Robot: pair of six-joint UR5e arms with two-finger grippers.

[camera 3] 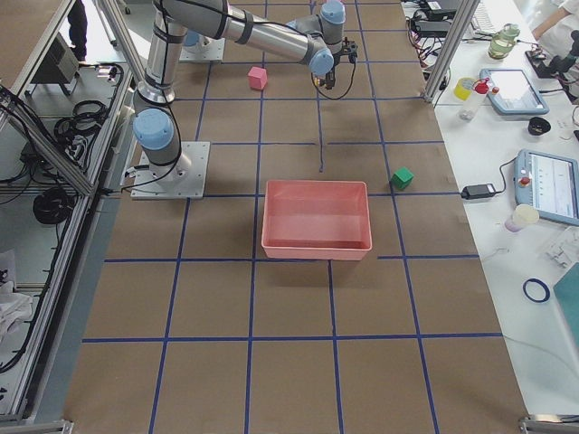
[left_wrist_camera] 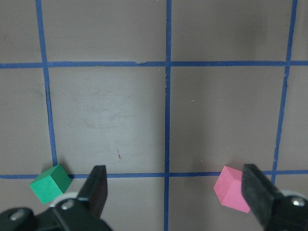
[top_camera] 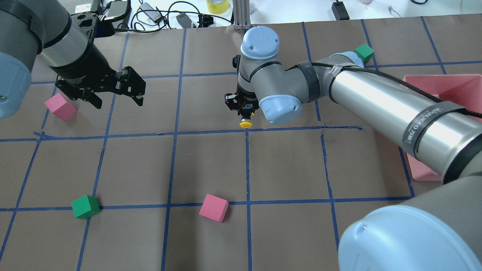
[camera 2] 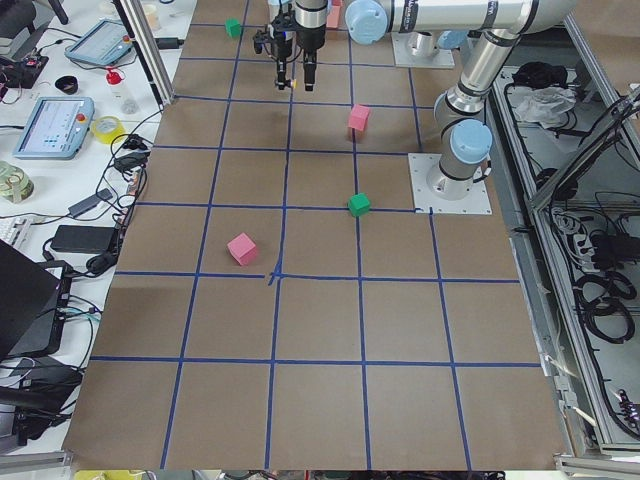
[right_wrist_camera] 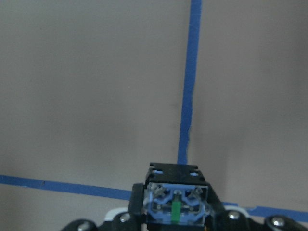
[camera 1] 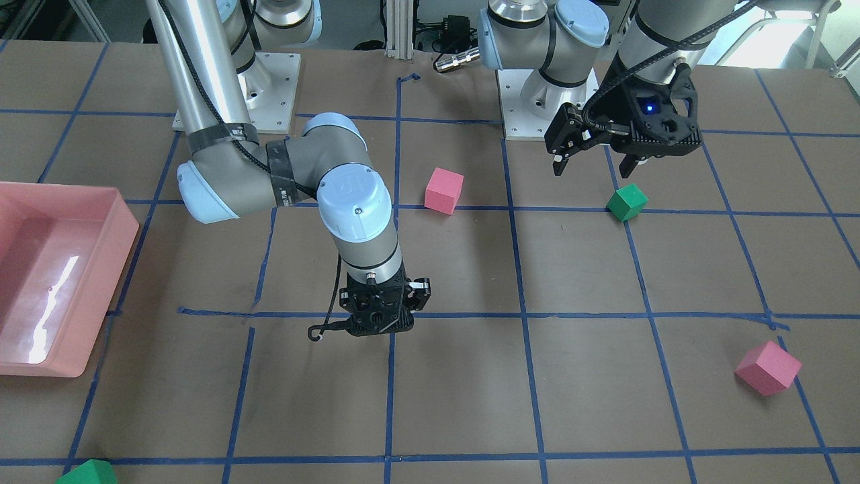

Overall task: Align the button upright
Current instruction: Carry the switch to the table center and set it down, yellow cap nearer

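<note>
My right gripper (top_camera: pixel 244 110) is shut on the button (top_camera: pixel 245 124), just above the table near a blue tape crossing. In the overhead view the round yellow cap sticks out below the fingers. In the right wrist view the button's (right_wrist_camera: pixel 175 204) clear, silvery base block faces the camera between the fingers of the gripper (right_wrist_camera: pixel 175 219). In the front view the right gripper (camera 1: pixel 376 321) hides the button. My left gripper (top_camera: pixel 117 98) is open and empty, above the table, far from the button. It also shows in the front view (camera 1: pixel 594 167) and the left wrist view (left_wrist_camera: pixel 178 192).
A pink cube (top_camera: pixel 60 106) and a green cube (top_camera: pixel 86 206) lie on the left. A second pink cube (top_camera: pixel 214 207) lies near the middle front. Another green cube (top_camera: pixel 364 52) lies at the far right. A pink tray (top_camera: pixel 452 86) stands at the right edge.
</note>
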